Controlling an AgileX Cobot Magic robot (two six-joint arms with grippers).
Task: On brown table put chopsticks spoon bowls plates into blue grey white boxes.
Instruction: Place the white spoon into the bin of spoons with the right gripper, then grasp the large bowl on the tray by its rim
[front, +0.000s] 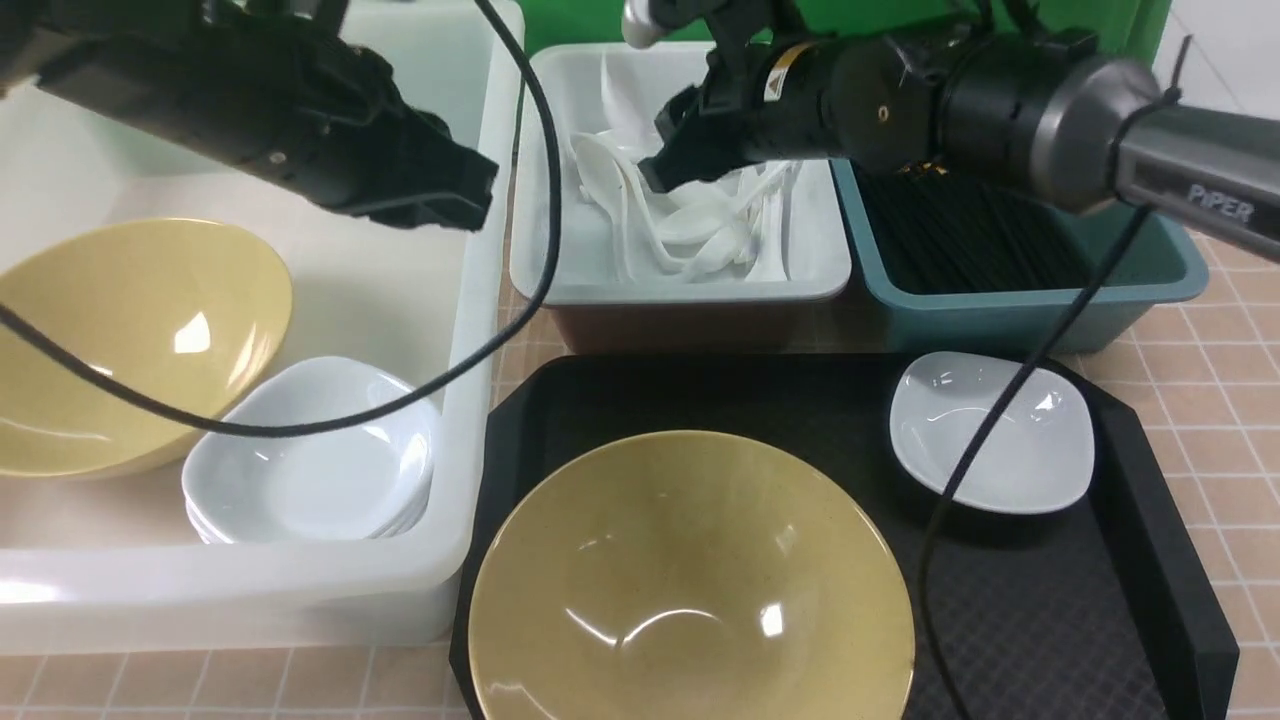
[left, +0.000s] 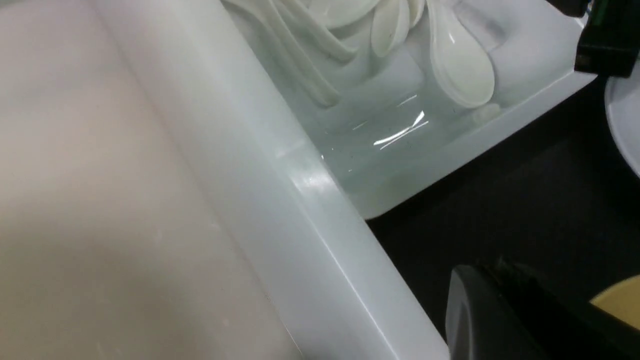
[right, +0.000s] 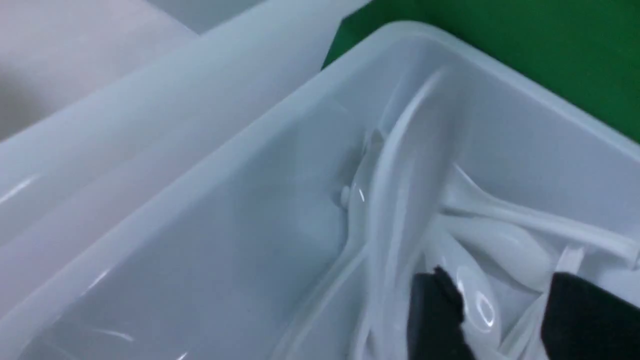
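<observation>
Black left arm (front: 270, 110), thin black cable (front: 300, 430), silver-and-black right arm (front: 1000, 100), white PiPER lettering (front: 1220, 205), yellow label (front: 785, 62), black fingers (right: 435, 320).

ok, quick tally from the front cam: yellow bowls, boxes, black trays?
Yellow bowls: 2, boxed bowl in the white box, tray bowl on the black tray
Boxes: 3, white box, grey box, blue box
Black trays: 1
Total: 6
</observation>
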